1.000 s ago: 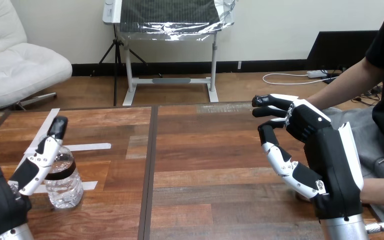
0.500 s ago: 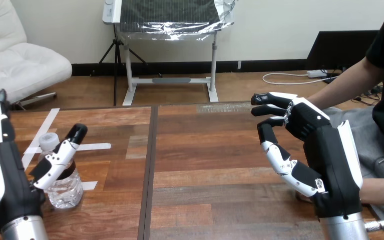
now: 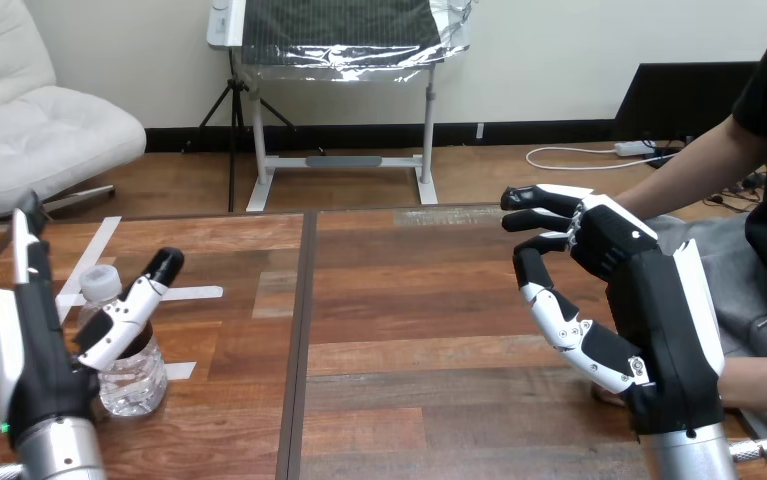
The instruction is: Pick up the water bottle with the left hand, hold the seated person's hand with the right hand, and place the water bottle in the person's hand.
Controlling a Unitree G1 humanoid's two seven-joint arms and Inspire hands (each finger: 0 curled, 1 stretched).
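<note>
Presently, left robot hand (image 3: pixel 39 360) is spread wide, thumb crossing the upright water bottle (image 3: pixel 131 378) on the tabletop (image 3: pixel 409 330). Right robot hand (image 3: pixel 659 310) is loosely open and empty.

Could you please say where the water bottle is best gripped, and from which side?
Grip the water bottle round its dark label band, likely from the view's left, where the open left hand stands. It is upright and round, and narrows to the cap, so the middle should seat best.
</note>
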